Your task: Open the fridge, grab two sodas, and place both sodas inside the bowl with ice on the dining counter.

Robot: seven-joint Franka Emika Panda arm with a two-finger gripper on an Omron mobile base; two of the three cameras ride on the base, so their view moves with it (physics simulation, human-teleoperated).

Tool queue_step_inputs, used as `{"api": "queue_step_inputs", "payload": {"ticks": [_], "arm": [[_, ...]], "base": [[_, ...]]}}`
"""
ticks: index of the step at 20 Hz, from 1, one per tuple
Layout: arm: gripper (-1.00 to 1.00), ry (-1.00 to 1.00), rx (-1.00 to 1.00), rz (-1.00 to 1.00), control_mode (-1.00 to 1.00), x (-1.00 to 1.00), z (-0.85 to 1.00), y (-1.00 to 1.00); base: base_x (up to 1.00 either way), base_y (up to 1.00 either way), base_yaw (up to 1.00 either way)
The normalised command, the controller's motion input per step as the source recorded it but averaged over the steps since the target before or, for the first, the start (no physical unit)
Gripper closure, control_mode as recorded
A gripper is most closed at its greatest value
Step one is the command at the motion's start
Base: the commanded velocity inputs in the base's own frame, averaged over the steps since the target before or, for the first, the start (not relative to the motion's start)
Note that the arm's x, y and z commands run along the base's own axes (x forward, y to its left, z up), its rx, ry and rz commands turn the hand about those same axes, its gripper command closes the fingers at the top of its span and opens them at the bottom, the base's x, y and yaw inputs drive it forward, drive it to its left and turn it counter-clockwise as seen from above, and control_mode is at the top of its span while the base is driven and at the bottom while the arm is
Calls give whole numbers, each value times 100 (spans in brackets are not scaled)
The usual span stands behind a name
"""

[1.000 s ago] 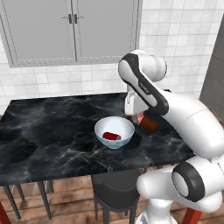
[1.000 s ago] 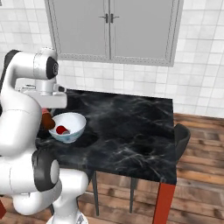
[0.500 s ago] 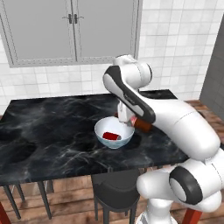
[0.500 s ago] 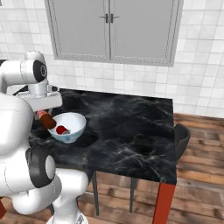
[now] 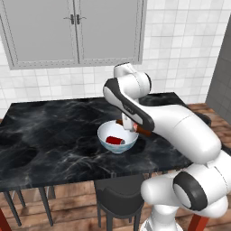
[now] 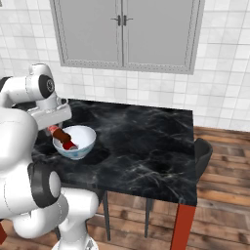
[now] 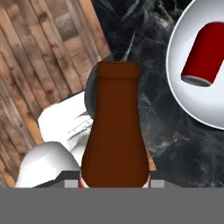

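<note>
The dining counter carries the white bowl near its front edge. Inside the bowl lies a red soda can on its side. The gripper is clamped on the dark-brown soda bottle, which tilts over the bowl's rim with its neck pointing outward. In the hand view the bottle neck rises beside the bowl.

A red can lies on its side in the white bowl near the dining counter's front edge; the tilted dark-brown bottle hangs over the bowl's rim.
</note>
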Motion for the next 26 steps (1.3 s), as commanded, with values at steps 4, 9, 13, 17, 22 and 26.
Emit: {"api": "queue_step_inputs", "payload": {"ticks": [4,9,13,17,22,26], "arm": [[100,0,0,12,-100,39,-14,0],[100,0,0,11,-100,36,-17,0],[100,0,0,9,-100,14,-22,1],[100,0,0,8,-100,4,-24,4],[100,0,0,7,-100,5,-16,2],[100,-1,0,7,-100,10,-7,0]], "base": [[0,0,0],[0,0,0],[0,0,0],[0,0,0],[0,0,0],[0,0,0]]}}
